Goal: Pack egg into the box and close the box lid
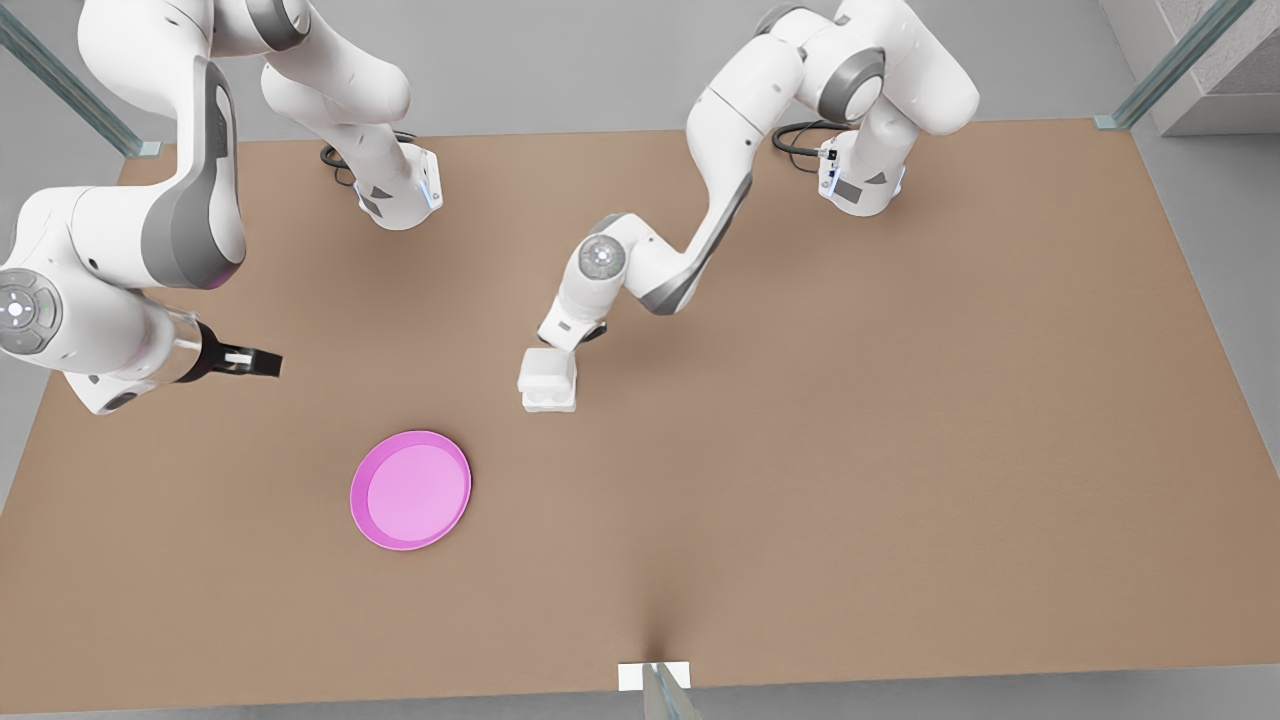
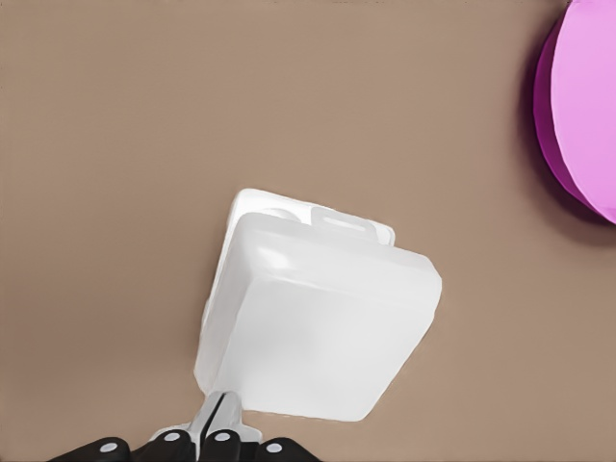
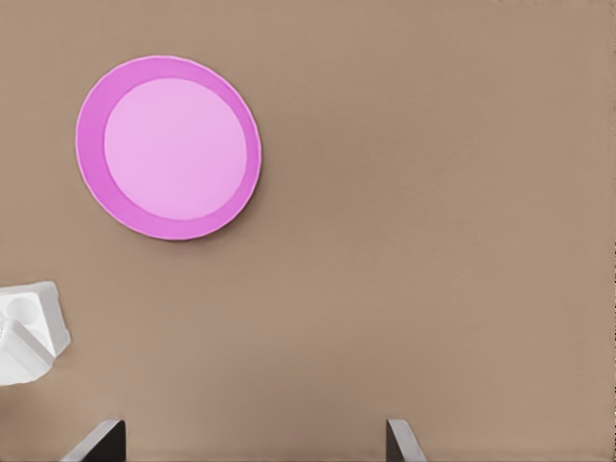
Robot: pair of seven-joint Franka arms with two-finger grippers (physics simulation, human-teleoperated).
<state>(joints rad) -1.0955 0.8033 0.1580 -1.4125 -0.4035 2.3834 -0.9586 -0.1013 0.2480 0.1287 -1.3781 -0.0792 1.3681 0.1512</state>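
The white box (image 1: 548,402) sits mid-table. Its box lid (image 1: 548,368) is tilted partly down over the cups. In the left wrist view the box lid (image 2: 322,327) covers most of the tray (image 2: 265,204), and only a strip of the cups shows. My left gripper (image 2: 219,416) is shut, its tips against the lid's near edge; whether it pinches the lid I cannot tell. From the front, the left gripper (image 1: 556,343) is just behind the box. The egg is hidden. My right gripper (image 1: 262,362) waits open at the front view's left, far from the box (image 3: 29,332).
A round pink plate (image 1: 358,500) lies on the brown table (image 1: 850,450), toward the front view's left of the box, with nothing on it. The plate (image 3: 89,144) also lies off to one side of my right gripper (image 3: 250,443). Both arm bases stand at the table's far edge.
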